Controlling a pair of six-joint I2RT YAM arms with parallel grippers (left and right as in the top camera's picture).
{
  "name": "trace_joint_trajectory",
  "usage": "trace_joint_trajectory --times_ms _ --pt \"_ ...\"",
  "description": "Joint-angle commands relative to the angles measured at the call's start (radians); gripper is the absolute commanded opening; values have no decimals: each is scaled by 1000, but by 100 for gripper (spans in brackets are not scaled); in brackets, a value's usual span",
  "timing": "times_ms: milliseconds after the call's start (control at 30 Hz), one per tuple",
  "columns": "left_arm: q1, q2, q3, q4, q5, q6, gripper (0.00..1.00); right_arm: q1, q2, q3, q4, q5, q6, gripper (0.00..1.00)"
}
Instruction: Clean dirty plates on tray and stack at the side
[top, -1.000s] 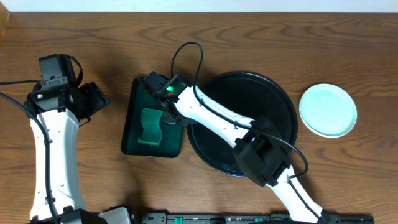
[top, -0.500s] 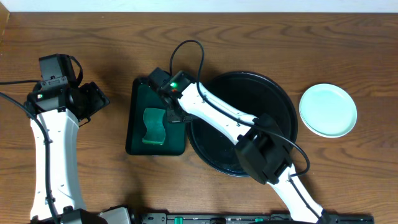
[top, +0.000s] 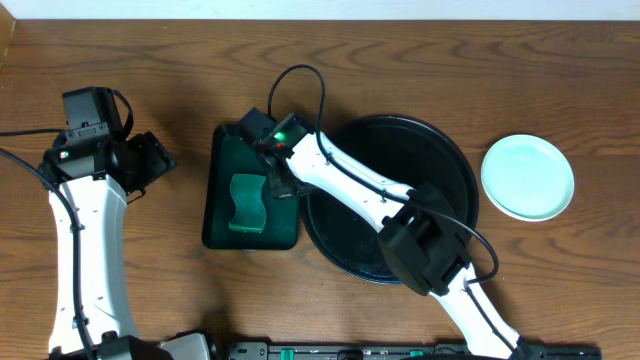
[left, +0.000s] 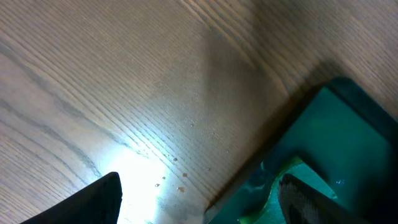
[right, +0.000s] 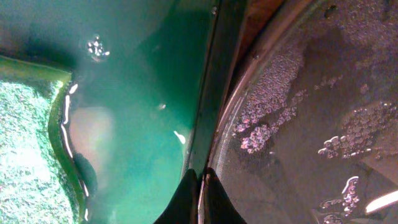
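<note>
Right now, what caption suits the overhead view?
Right arm reaches across the black tray to the green tray; white plate lies aside.

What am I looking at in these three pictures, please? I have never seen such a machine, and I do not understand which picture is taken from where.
These are two white robot arms at a wooden table. One picture looks down from above; the other two come from a small camera on each wrist. The left arm stands aside, jaws open, holding nothing. The right arm reaches over the round black tray, which looks wet with bubbles. Its jaws are shut at the rim of the green tray; whether they pinch it, I cannot tell. A green sponge lies in the green tray. The white plate sits at the right.
</note>
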Motion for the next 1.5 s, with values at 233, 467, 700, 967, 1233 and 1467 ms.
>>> trace_joint_trajectory --times_ms 233,467,700,967,1233,1467 --pt "5 -3 15 -1 -9 -2 80 -32 14 22 8 0 -158 24" --pt "5 -3 15 -1 -9 -2 80 -46 -5 123 -7 1 -215 59" --pt "5 -3 15 -1 -9 -2 80 -103 -11 302 -154 2 -271 63" --pt "5 -3 15 -1 -9 -2 80 -241 -11 425 -354 119 -353 61" --pt "5 -3 15 -1 -9 -2 81 -440 -11 466 -507 92 -363 57" --pt "5 -3 15 -1 -9 -2 80 -604 -11 465 -507 37 -378 73"
